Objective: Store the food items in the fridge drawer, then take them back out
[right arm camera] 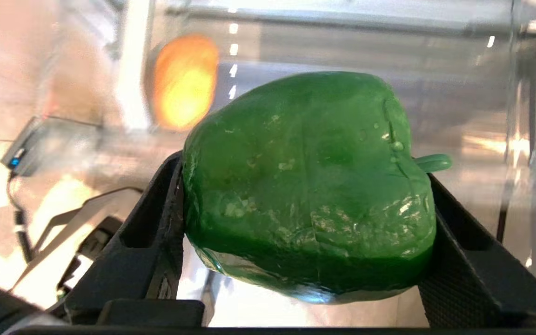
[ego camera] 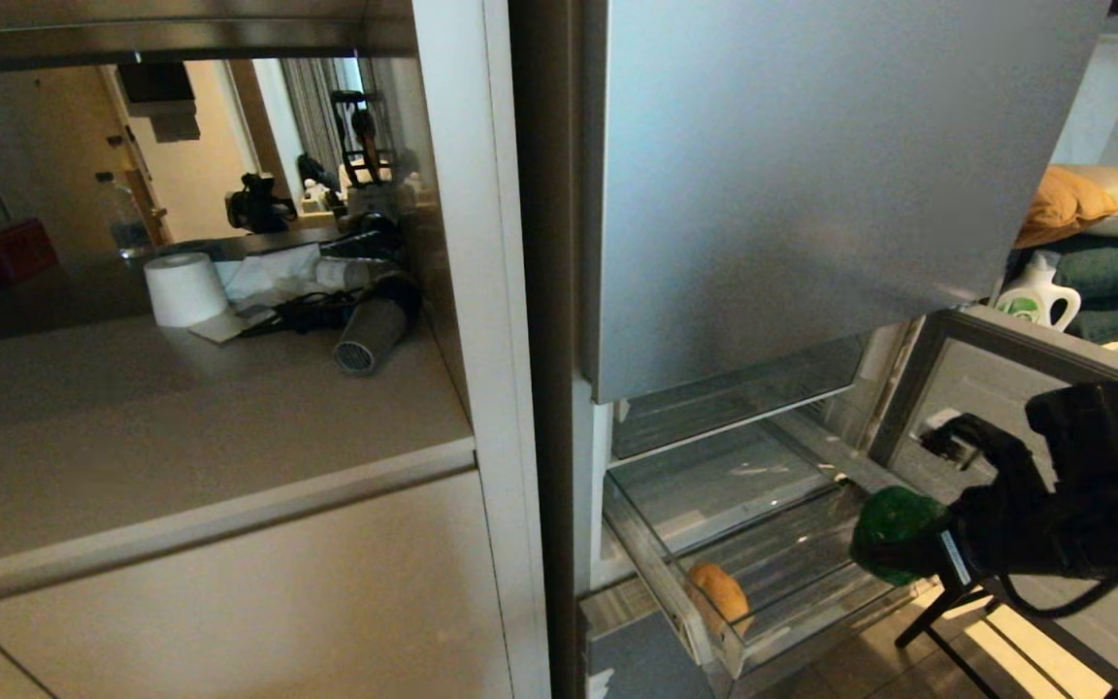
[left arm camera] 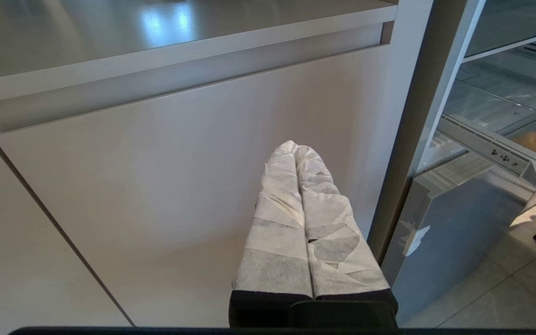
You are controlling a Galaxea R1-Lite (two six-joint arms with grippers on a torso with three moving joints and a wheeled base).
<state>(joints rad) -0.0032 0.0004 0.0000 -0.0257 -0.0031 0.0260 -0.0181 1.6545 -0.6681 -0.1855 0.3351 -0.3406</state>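
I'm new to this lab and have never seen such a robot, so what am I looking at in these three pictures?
These are three cameras on one two-armed robot. The head camera looks down at an open silver-grey fridge with its clear drawer pulled out. A potato lies in the drawer's front corner. The right gripper, black, reaches in from the right and holds a green bell pepper at the drawer's right end; its wrist camera shows the pepper squeezed between the two fingers. The left gripper, wrapped in white, is shut and empty, parked before a cabinet front. On the counter lie a paper roll and a hairdryer.
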